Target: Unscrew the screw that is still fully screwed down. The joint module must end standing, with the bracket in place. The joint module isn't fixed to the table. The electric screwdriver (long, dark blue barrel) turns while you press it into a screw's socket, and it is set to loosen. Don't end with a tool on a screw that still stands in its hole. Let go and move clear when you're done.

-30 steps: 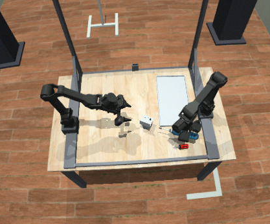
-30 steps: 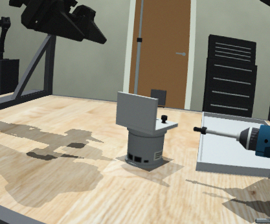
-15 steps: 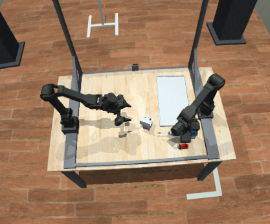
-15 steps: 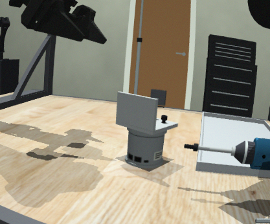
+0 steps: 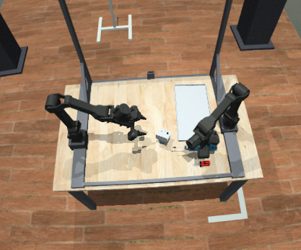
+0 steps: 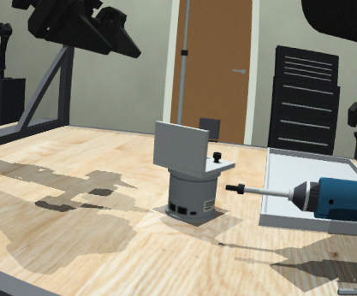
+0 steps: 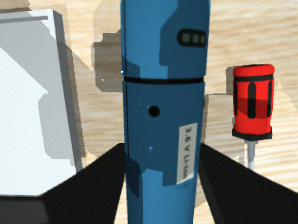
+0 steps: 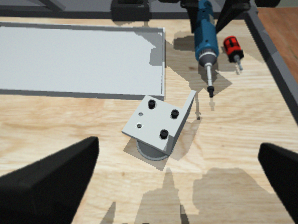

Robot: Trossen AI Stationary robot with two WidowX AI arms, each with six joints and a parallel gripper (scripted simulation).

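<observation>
The grey joint module stands upright mid-table with its white L-bracket on top. In the right wrist view the bracket carries three black screws; one screw stands proud of the plate. My left gripper is shut on the blue electric screwdriver, also seen in the left wrist view. It holds the screwdriver nearly level above the table. The bit tip points at the module, a short way off and below the bracket plate. My right gripper is open and empty, raised on the module's other side.
A white tray lies behind the left arm. A red-handled screwdriver lies on the table near the left gripper, also in the left wrist view. Grey frame rails run along the table edges.
</observation>
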